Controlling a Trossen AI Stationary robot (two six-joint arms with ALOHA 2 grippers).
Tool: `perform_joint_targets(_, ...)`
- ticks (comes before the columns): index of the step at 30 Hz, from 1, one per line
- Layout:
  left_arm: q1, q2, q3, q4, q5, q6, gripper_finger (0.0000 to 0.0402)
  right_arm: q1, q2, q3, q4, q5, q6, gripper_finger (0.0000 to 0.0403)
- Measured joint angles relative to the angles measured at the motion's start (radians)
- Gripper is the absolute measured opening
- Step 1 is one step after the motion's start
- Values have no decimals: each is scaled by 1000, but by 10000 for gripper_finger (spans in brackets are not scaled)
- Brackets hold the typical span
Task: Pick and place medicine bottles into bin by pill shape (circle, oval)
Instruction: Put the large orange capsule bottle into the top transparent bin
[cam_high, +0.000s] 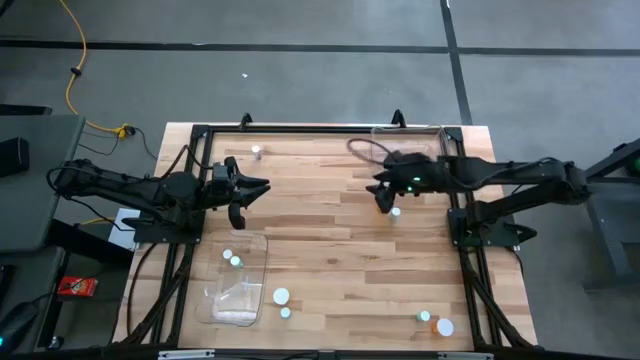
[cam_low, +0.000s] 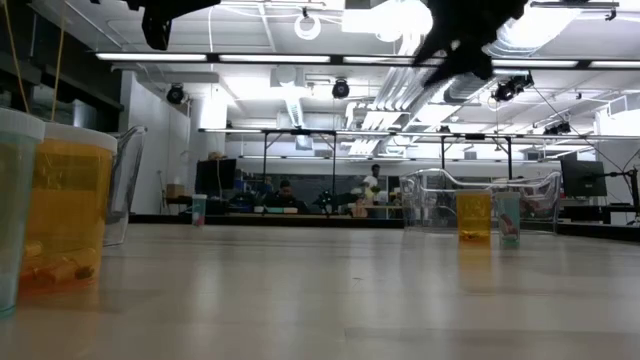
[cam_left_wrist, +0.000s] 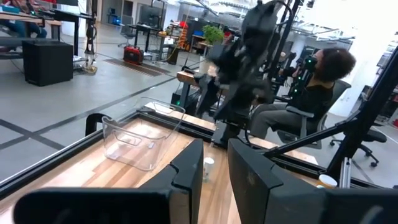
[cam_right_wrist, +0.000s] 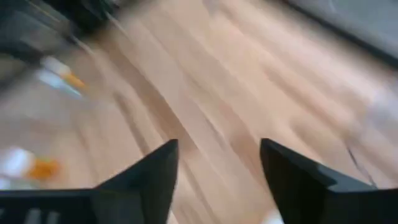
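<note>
Wooden table (cam_high: 330, 260): scattered medicine bottles (cam_high: 280, 296), two clear bins (cam_high: 238, 280).

Orange bottle (cam_low: 473, 216) beside pale teal bottle (cam_low: 507, 218); light striped wood table (cam_high: 330, 230); dark tools.

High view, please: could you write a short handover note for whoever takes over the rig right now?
Left gripper: raised over the table's left side; its grip is not clear.
Right gripper: open and empty, well above an orange and pale teal bottle pair near the far-right bin.
Done: a bottle pair appears to lie in the near-left bin.
Left: the orange and pale teal pair, a far-edge bottle, two loose bottles beside the near-left bin, and two corner bottles at the near right.
</note>
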Motion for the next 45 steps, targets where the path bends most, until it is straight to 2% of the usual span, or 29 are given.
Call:
perform_joint_targets(4,0,0,0,-1,0,7,63,-13,107,27,-163,-16,112,264)
perform_joint_targets(16,0,0,0,-2,-19,7,63,-16,337,22,-240,22,280,268)
perform_joint_targets(25,0,0,0,-3,-18,7,63,-50,354,22,-302,34,341,268)
perform_joint_targets(34,0,0,0,-2,-19,7,63,-84,369,21,-263,-47,334,268)
perform_joint_targets(45,0,0,0,-1,-22,18,63,-85,446,21,-258,-62,339,268)
